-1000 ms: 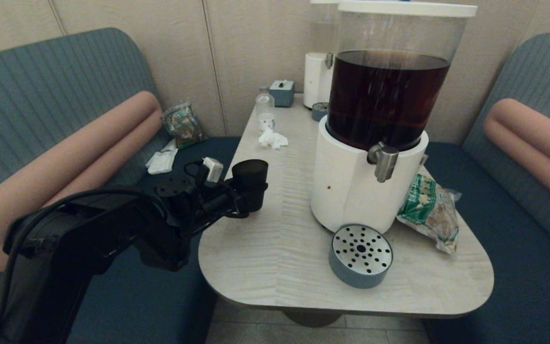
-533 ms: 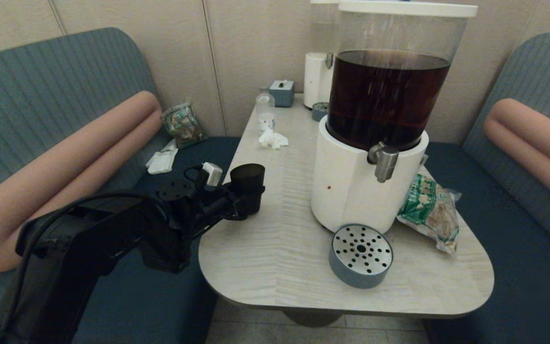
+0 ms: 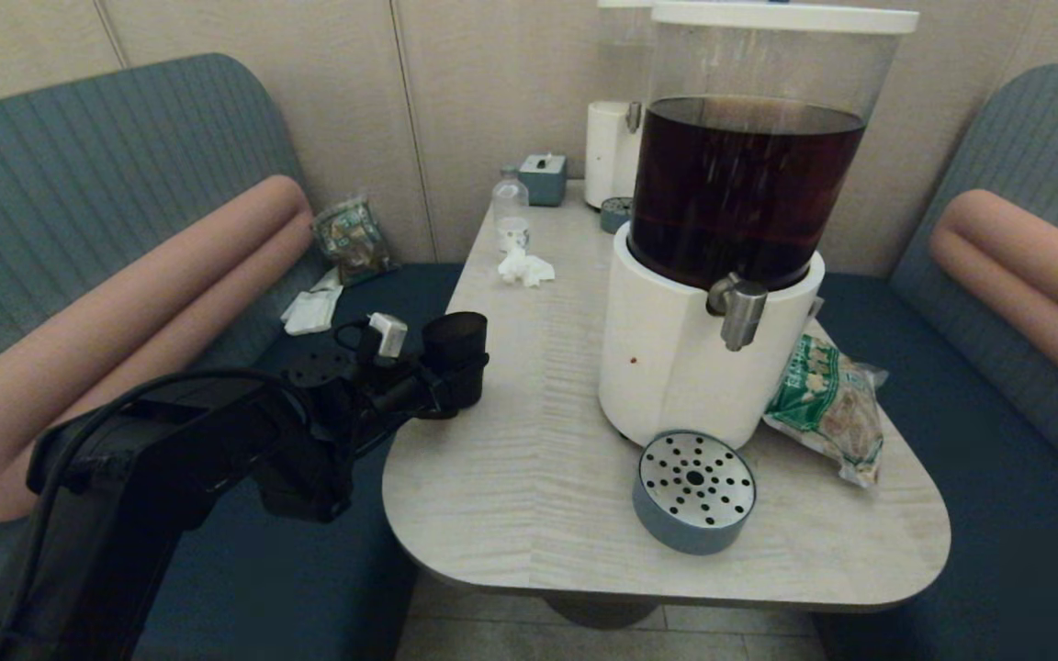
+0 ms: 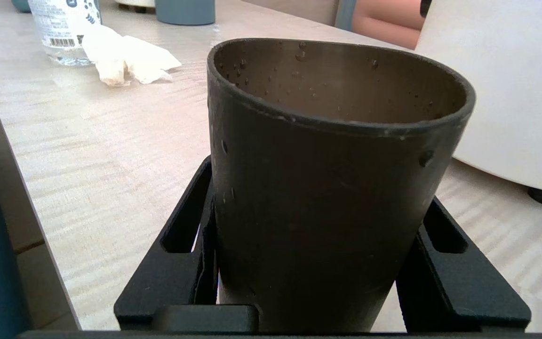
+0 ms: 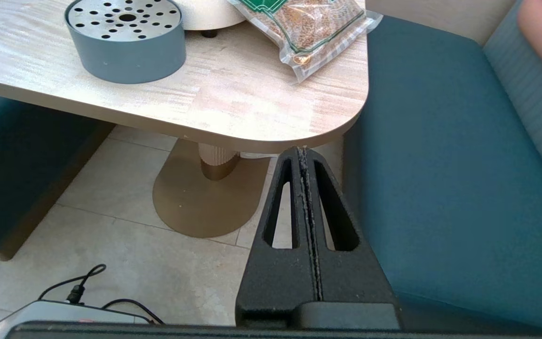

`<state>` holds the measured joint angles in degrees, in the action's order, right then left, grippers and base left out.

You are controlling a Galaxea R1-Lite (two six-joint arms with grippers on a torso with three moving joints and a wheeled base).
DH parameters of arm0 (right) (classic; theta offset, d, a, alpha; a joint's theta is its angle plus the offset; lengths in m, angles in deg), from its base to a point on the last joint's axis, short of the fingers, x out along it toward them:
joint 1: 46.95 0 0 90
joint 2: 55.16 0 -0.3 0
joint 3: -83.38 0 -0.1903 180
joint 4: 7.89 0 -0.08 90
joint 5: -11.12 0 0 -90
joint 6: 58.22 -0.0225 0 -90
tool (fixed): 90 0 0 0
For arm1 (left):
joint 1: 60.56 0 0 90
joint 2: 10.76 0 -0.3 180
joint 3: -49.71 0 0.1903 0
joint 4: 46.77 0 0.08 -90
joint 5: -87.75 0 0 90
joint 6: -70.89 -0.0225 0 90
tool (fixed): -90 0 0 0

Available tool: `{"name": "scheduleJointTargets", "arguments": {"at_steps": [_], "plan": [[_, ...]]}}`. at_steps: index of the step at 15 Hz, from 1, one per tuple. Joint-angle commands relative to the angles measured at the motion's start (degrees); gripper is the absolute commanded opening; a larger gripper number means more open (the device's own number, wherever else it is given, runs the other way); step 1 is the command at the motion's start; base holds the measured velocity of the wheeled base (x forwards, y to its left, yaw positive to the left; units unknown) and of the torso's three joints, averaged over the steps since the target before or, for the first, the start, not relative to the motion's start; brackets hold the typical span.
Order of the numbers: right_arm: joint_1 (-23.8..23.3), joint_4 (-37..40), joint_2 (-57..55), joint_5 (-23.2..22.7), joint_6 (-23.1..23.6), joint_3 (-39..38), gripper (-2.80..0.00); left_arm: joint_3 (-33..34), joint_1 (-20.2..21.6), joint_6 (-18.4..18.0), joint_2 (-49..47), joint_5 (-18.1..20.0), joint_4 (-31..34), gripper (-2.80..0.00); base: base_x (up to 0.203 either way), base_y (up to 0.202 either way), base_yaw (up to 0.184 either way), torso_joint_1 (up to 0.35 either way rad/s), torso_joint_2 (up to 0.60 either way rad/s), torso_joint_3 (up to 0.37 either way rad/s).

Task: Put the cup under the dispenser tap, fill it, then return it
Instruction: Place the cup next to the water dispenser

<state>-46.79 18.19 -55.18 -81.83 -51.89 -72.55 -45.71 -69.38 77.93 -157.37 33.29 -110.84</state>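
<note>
Cup: the small black tapered plastic tumbler (image 3: 455,356) sits upright, gripped between the fingers of the left end effector (image 4: 320,263), at the left edge of the pale wood-grain surface (image 3: 529,477). The brushed-silver dispenser tap (image 3: 738,310) is well apart, on the big white-based dispenser of dark drink (image 3: 722,229) near the right edge. A round blue-grey drip tray with perforated steel top (image 3: 693,490) stands just before that base. The right end effector (image 5: 305,155) hangs clenched and empty below the surface's near right corner.
</note>
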Motion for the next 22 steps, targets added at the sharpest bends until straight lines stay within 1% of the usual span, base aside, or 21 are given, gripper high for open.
{"name": "scheduleJointTargets", "arguments": {"at_steps": [1, 13, 19, 22], "plan": [[0.0, 0.0, 0.1, 0.0, 0.0, 0.0, -2.8, -0.2, 0.1, 0.1, -1.6, 0.2, -0.2, -2.8, 0.0, 0.0, 0.0, 0.0, 0.0, 0.0], [0.0, 0.0, 0.1, 0.0, 0.0, 0.0, -2.8, -0.9, 0.8, -0.4, -2.9, 0.3, -0.2, -2.8, 0.0, 0.0, 0.0, 0.0, 0.0, 0.0], [0.0, 0.0, 0.1, 0.0, 0.1, 0.0, -2.8, 0.7, 0.7, -0.5, -0.4, 0.3, -0.2, -2.8, 0.0, 0.0, 0.0, 0.0, 0.0, 0.0], [0.0, 0.0, 0.1, 0.0, 0.0, 0.0, -2.8, 3.5, 0.7, -0.5, 2.7, 0.4, -0.2, -2.8, 0.0, 0.0, 0.0, 0.0, 0.0, 0.0]]}}
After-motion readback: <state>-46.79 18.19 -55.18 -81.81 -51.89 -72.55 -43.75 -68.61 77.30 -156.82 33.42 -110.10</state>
